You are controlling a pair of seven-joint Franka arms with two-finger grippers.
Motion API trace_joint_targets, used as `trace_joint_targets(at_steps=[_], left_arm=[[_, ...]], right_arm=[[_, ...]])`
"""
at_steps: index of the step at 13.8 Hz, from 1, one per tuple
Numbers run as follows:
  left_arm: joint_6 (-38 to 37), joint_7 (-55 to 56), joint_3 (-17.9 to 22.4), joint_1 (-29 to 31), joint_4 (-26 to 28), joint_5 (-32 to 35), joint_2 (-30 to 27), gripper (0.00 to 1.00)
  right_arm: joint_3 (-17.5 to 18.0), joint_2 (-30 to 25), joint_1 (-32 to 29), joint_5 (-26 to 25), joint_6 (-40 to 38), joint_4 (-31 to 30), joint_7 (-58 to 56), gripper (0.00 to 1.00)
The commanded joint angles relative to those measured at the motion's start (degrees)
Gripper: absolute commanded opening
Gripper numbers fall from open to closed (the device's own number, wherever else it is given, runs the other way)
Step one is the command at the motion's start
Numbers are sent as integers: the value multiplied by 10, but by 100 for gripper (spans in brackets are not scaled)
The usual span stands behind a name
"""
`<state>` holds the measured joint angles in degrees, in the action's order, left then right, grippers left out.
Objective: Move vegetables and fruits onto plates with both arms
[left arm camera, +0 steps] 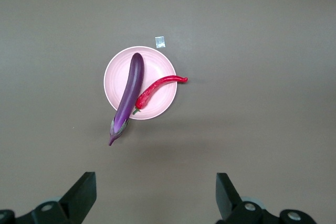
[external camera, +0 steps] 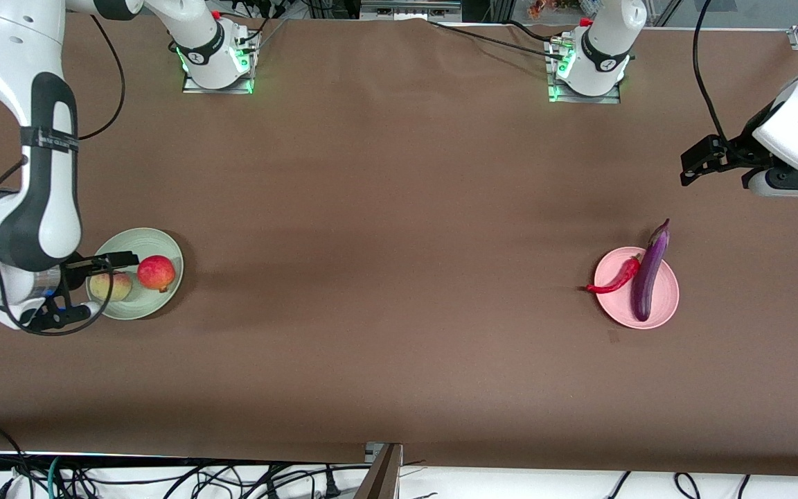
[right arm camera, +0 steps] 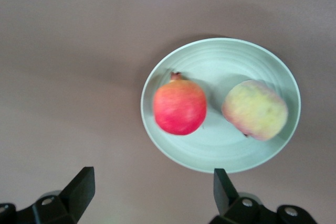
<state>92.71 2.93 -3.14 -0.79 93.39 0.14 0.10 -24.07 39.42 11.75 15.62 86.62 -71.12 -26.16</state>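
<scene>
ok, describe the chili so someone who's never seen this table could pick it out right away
Go to the left arm's end of the brown table, where the pink plate sits. Two vegetables lie on it side by side: the eggplant and the chili, whose tip pokes over the rim toward the right arm's end. The chili is the shorter, slim, curved bright-red one; the eggplant is long and dark purple.

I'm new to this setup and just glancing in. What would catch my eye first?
Two filled plates stand out on the brown table. A pink plate toward the left arm's end holds a purple eggplant and a red chili, both sticking out over its rim. A green plate toward the right arm's end holds a red fruit beside a peach, with the open right gripper above it.
</scene>
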Motion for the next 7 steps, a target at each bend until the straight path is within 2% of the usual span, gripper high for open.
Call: trace_joint_targets(at_steps=[1, 4, 7], left_arm=[[-11, 1, -1, -4, -8, 5, -5, 100], [-12, 2, -13, -4, -15, 5, -4, 100], [-12, 2, -13, -4, -15, 5, -4, 100]], right_arm=[[-2, -1, 0, 0, -58, 50, 43, 100], [12, -56, 0, -31, -63, 36, 136, 100], [106, -167, -24, -115, -55, -51, 228, 100]])
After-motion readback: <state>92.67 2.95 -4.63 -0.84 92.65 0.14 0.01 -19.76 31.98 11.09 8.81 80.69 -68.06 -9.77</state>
